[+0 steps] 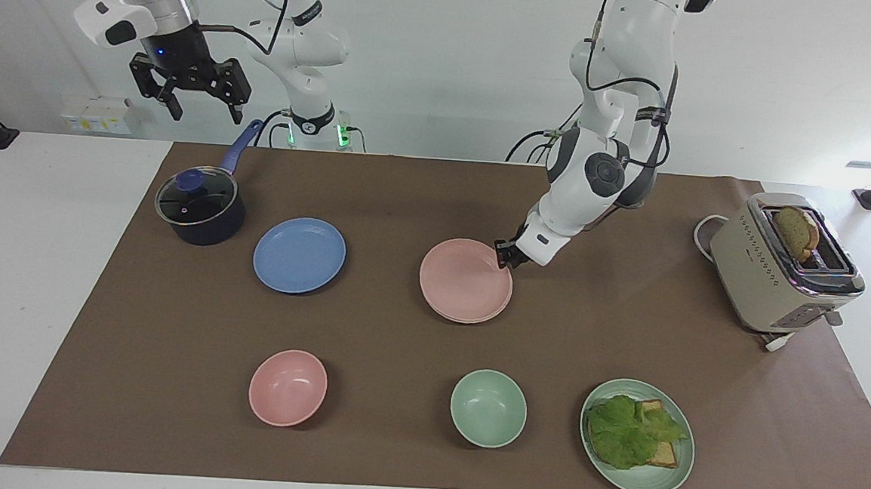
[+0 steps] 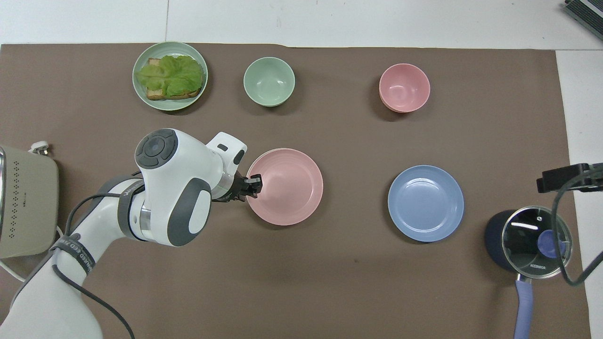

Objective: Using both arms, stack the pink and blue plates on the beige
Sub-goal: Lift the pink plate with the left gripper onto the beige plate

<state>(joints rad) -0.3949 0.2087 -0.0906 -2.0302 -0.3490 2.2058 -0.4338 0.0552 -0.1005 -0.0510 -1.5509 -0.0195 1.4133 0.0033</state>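
The pink plate (image 1: 464,279) (image 2: 287,186) lies flat on the beige plate (image 1: 476,322), which is covered apart from a thin edge. My left gripper (image 1: 505,255) (image 2: 252,184) is at the pink plate's rim, on the side toward the left arm's end of the table. The blue plate (image 1: 299,255) (image 2: 426,203) lies alone on the brown mat, toward the right arm's end. My right gripper (image 1: 190,97) hangs open and empty high over the pot, where the right arm waits.
A dark pot (image 1: 199,207) with a glass lid and blue handle stands beside the blue plate. A pink bowl (image 1: 287,387), a green bowl (image 1: 488,408) and a green plate (image 1: 667,478) with lettuce and bread sit farther from the robots. A toaster (image 1: 782,266) stands at the left arm's end.
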